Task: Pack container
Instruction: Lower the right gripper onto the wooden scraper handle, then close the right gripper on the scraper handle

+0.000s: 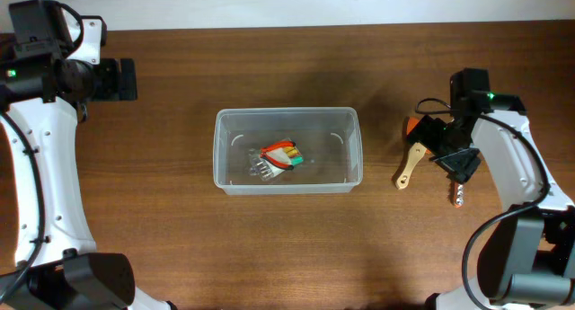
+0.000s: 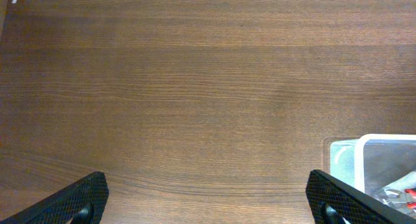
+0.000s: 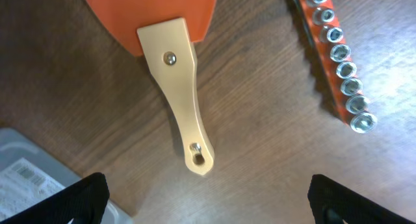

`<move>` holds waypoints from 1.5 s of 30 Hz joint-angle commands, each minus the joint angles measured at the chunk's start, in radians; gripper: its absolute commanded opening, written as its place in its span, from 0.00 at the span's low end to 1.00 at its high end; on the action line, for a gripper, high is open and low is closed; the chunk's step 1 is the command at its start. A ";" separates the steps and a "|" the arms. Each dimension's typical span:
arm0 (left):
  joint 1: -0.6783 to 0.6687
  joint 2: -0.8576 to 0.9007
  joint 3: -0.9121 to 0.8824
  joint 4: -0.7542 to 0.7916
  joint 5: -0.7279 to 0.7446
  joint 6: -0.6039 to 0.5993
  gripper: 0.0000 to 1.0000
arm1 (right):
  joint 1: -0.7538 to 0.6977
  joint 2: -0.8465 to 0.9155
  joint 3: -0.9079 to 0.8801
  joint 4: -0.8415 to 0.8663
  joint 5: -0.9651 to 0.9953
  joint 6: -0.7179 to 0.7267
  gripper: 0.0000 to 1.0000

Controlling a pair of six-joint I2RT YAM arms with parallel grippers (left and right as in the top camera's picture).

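The container (image 1: 218, 146), a clear rectangular plastic bin, sits at the table's middle with a red and green tool (image 1: 281, 155) inside. Its corner shows in the left wrist view (image 2: 364, 152) and in the right wrist view (image 3: 26, 165). My right gripper (image 3: 207, 201) is open and empty just above a scraper with a tan wooden handle (image 3: 179, 87) and orange blade (image 3: 149, 10), lying right of the bin (image 1: 411, 162). An orange rail of sockets (image 3: 335, 55) lies beside it. My left gripper (image 2: 208, 201) is open and empty over bare table at the far left.
The wooden table (image 1: 287, 247) ends at its far edge near the top of the overhead view. A small socket rail end (image 1: 458, 197) pokes out below my right gripper (image 1: 456, 162).
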 commanded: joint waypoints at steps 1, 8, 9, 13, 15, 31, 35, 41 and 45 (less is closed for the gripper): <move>0.002 -0.005 0.001 0.003 0.016 -0.013 0.99 | 0.002 0.029 -0.041 0.025 -0.006 0.046 0.99; 0.002 -0.005 0.001 0.002 0.019 -0.013 0.99 | 0.006 0.035 -0.115 0.125 -0.010 0.037 0.99; 0.002 -0.005 0.001 0.002 0.019 -0.013 0.99 | 0.009 0.035 -0.124 0.145 -0.012 0.015 0.98; 0.002 -0.005 0.001 0.002 0.019 -0.013 0.99 | 0.035 0.035 -0.135 0.193 -0.013 -0.027 0.99; 0.002 -0.005 0.001 0.002 0.019 -0.013 0.99 | 0.049 0.035 -0.135 0.213 -0.013 -0.037 0.99; 0.002 -0.005 0.001 0.002 0.018 -0.013 0.99 | 0.067 0.176 -0.135 0.278 -0.032 -0.089 0.99; 0.002 -0.005 0.000 0.003 0.018 -0.013 0.99 | 0.067 0.202 -0.135 0.308 -0.040 -0.120 0.99; 0.002 -0.005 0.000 0.003 0.018 -0.013 0.99 | 0.067 0.240 -0.135 0.306 -0.055 -0.138 0.99; 0.002 -0.005 0.001 0.003 0.018 -0.013 0.99 | 0.067 0.243 -0.135 0.291 -0.056 -0.138 0.99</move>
